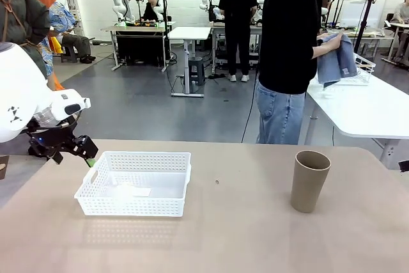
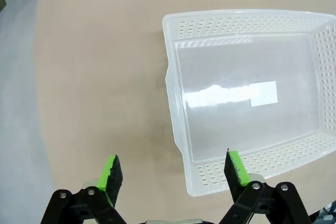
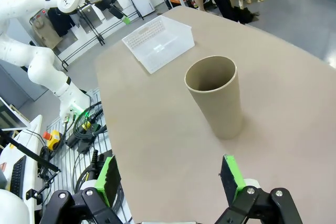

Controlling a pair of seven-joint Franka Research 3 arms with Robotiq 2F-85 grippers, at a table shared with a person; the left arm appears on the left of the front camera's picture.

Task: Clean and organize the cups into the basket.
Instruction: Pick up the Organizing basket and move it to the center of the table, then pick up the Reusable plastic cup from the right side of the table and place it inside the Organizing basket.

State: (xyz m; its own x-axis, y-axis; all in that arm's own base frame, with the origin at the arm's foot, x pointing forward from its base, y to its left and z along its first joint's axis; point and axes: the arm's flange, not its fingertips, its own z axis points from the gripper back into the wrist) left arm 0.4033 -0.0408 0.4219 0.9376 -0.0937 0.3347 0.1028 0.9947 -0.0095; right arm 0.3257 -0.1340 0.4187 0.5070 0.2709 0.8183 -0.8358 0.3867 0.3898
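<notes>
Right gripper (image 3: 170, 176), at the bottom edge of its wrist view: green pads spread wide, nothing between them, bare tan table (image 3: 294, 93) beneath. One tan-brown cup (image 3: 218, 98) stands upright, mouth up, at centre frame beyond the pads and apart from them. In the front view this cup (image 1: 309, 180) stands right of centre, well apart from the white lattice basket (image 1: 131, 204), which sits left of centre on the table (image 1: 243, 234). Left gripper (image 1: 86, 156) hangs at the left edge of the front view, just beside the basket's left end. In the left wrist view the left gripper (image 2: 172, 166) is likewise spread wide and grips nothing: one pad lies over bare table, the other over the basket's rim (image 2: 173, 77). The basket floor shows glare and a white label. A person (image 1: 287, 43) in a black top and jeans stands upper right of the front view, hands on a blue cloth (image 1: 337, 59)
</notes>
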